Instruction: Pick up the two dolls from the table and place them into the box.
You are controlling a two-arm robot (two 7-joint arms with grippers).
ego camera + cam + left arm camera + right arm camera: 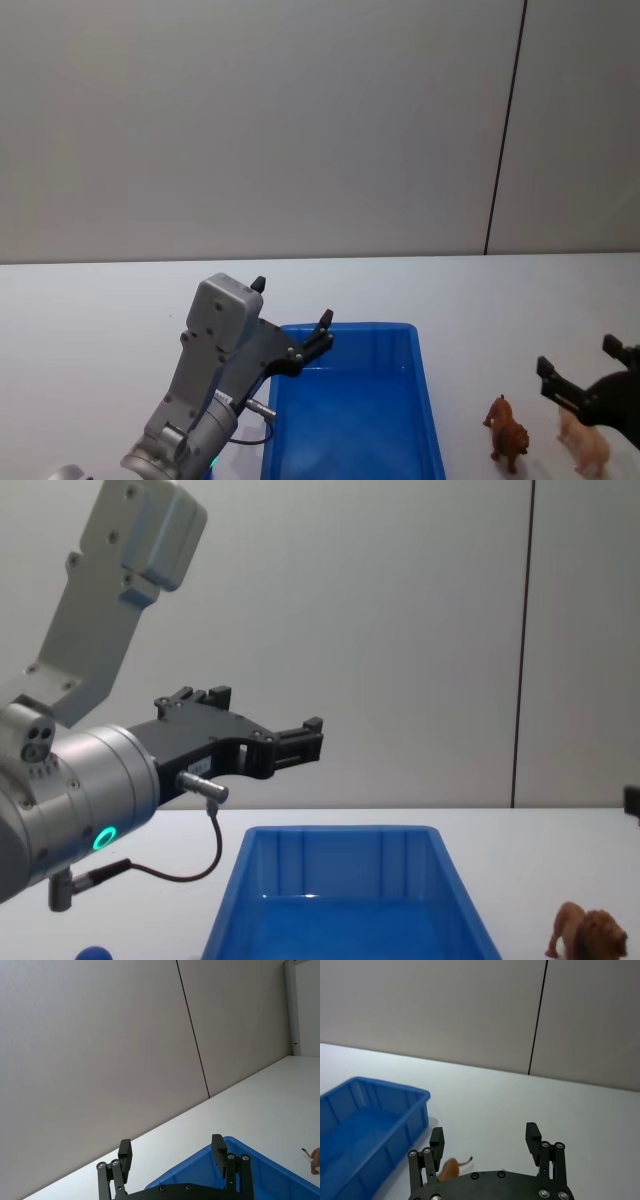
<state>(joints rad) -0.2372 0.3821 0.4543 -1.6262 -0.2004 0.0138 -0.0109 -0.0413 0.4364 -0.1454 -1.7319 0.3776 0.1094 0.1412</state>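
Note:
The blue box (425,400) stands on the white table, low in the middle of the head view. Right of it stands a brown lion doll (507,432), with a paler tan animal figure (588,448) beside it. My right gripper (578,362) hangs open and empty just above the tan figure; the lion (451,1170) shows past its fingers. My left gripper (292,303) is open and empty, raised over the box's far-left corner (270,1175). In the chest view the rounded top of a blue doll (92,953) peeks up at the bottom edge, left of the box (345,880).
The bare white table (100,320) stretches left and behind the box to a grey wall. The left arm's grey body (90,780) looms large at the chest view's left.

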